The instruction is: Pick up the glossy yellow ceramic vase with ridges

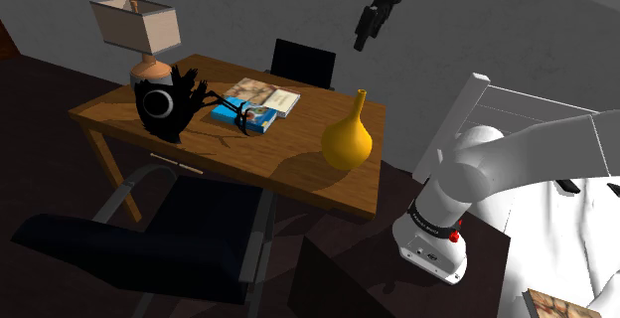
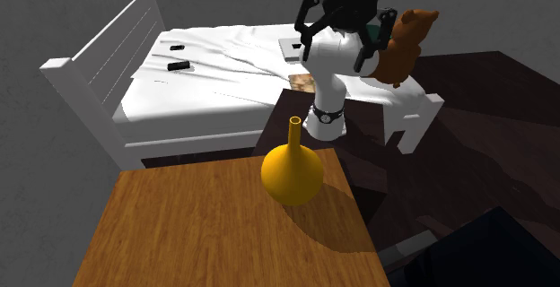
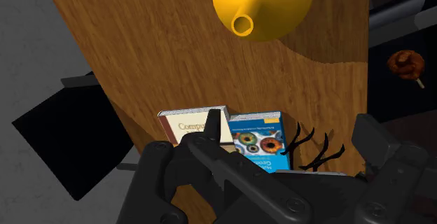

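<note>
Wooden desk [image 1: 298, 157] shows open wood around the yellow vase [image 1: 348, 142], glossy, round-bellied and thin-necked, its ridges perhaps too faint to make out, standing upright near the desk's edge at the shoulder view's right, well below the gripper [image 1: 366, 36], whose jaws hang wide apart, holding nothing.

I see the vase [image 1: 348, 139] standing upright on the wooden worktop [image 1: 298, 172], near its corner on the shoulder view's right. It is glossy yellow, with a round, bulbous body, a slim neck and an open mouth.
</note>
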You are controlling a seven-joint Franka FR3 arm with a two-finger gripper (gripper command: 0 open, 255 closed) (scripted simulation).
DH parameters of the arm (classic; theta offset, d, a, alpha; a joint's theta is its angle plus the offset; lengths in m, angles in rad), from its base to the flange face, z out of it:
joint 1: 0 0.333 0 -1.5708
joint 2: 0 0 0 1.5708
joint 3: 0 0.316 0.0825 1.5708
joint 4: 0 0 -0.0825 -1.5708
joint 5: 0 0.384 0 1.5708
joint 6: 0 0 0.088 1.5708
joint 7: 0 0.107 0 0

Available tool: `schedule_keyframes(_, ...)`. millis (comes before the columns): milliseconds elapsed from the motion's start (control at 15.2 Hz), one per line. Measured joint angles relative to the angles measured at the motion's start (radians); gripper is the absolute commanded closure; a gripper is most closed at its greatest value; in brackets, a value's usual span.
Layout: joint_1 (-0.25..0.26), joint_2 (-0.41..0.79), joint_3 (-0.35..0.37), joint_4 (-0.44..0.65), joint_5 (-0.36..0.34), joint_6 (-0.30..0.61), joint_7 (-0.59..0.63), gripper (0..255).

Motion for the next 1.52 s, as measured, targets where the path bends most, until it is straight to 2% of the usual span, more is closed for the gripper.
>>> schedule_keyframes(132, 0.004, -0.003, -0.012, -0.014, 0.001, 0.01, -0.017, 0)
schedule_keyframes(264, 0.018, -0.019, -0.052, -0.075, 0.005, 0.046, -0.075, 0)
schedule_keyframes(924, 0.078, 0.001, -0.298, -0.319, 0.0, 0.241, -0.437, 0)
schedule_keyframes(1452, 0.076, 0.019, -0.328, -0.412, -0.011, 0.346, -0.469, 0)
schedule_keyframes(1518, 0.076, 0.021, -0.329, -0.416, -0.012, 0.352, -0.469, 255)
